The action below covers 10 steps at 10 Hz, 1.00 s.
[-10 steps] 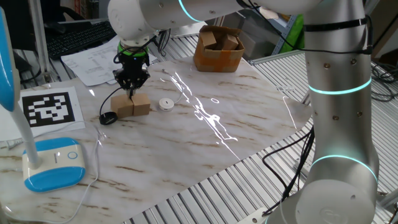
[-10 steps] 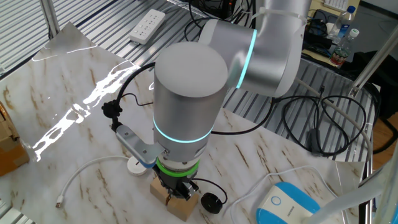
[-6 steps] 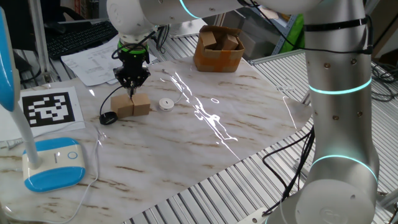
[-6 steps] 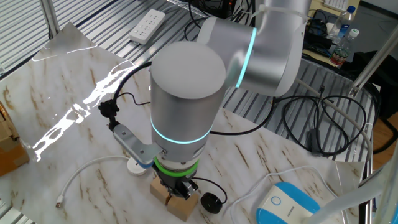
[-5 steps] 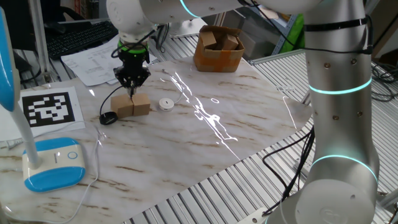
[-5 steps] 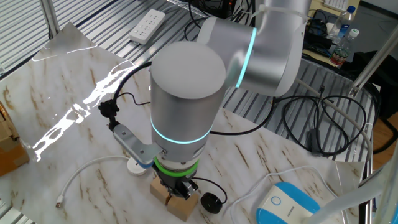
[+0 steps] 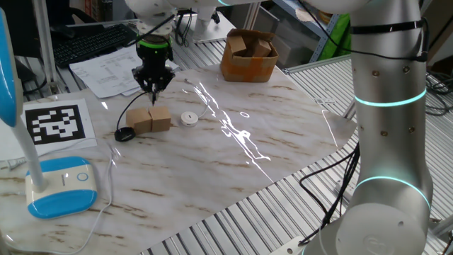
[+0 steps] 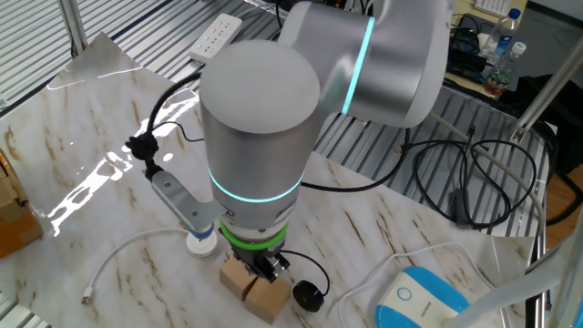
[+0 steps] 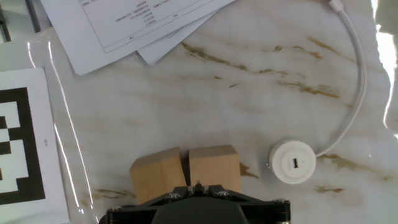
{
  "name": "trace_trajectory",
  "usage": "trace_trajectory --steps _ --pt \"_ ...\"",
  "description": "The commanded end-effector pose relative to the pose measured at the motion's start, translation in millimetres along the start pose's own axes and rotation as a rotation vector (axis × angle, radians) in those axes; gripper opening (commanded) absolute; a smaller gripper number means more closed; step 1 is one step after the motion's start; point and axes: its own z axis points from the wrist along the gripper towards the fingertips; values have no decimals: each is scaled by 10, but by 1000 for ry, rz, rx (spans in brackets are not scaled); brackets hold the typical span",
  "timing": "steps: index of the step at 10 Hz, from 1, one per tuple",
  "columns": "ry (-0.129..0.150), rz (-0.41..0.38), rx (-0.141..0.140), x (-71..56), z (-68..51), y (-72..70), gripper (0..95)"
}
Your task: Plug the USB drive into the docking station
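While the gripper [image 7: 153, 88] hangs above the tan blocks [image 9: 185, 172] at lower centre, jaws pinching the USB drive [image 7: 153, 93], the docking station [image 9: 292, 162] lies just right on the worktop [image 9: 249, 93].

1. Gripper [image 7: 153, 91] now higher than a second ago, raised clear of the tan block [image 7: 151, 119] rather than down at its top.
2. Arm body shifted up and leftward in the other fixed view, uncovering more of the block.

Robotics lab, marble-topped table [image 7: 212, 152], printed marker sheet [image 7: 56, 122], metal roller racks [image 8: 173, 36], loose cables [image 8: 474, 187]
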Motion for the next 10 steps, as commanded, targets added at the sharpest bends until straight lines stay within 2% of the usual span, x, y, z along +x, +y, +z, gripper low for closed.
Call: trace_trajectory --steps 1,3,5,6,8,10 --pt "-1 -17 -2 -36 -47 -149 0" --pt "-4 -31 10 -80 -71 -323 0" --pt "-3 -42 8 -66 -88 -469 0" --pt "-4 -60 6 -50 -67 -545 0" --pt "-8 -105 4 -16 45 -728 0" --pt "-10 -156 8 30 117 -817 0"
